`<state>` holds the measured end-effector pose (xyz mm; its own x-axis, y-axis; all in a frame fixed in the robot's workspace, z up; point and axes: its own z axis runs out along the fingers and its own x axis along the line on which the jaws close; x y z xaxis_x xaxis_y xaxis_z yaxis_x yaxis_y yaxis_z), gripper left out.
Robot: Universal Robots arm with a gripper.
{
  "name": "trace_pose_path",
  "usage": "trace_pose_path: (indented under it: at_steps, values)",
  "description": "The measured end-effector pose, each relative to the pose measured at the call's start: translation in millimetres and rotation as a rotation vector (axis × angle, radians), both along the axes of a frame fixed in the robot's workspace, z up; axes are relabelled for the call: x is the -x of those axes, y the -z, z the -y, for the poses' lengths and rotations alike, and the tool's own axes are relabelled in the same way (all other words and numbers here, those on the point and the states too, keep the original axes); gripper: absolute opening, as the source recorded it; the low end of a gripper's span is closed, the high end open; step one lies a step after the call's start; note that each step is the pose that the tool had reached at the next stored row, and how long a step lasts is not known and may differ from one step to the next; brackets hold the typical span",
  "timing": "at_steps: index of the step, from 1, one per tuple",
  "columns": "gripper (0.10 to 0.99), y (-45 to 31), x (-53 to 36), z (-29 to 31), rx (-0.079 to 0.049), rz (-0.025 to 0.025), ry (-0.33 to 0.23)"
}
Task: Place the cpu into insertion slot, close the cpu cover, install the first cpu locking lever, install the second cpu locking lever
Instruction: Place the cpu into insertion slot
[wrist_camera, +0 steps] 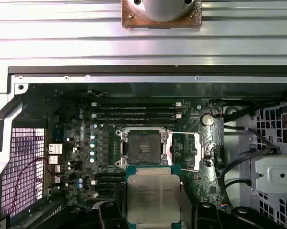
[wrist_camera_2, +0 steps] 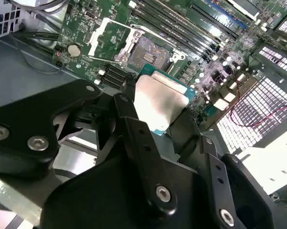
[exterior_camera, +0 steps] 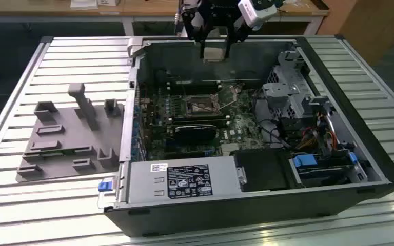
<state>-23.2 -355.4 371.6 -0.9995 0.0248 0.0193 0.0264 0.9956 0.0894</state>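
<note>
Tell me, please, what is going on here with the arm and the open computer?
The arm's gripper has its jaws shut on the cpu and holds it above the open computer case, over the motherboard. The chip is not yet seated: the insertion slot lies bare below it, and the cpu cover is swung open beside the slot.

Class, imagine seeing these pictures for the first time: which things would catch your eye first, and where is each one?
First, the gripper hanging over the open computer case, shut on the cpu. On the green board below it, the insertion slot lies bare, the cpu cover swung open beside it. A grey moulded holder lies at the exterior view's left.
</note>
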Motion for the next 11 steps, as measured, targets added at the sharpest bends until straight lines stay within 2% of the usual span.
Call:
trace_pose_path:
  at_steps: [11]
  values:
    - [0.537, 0.0, 0.0, 0.0, 0.000, 0.0000, 0.000]
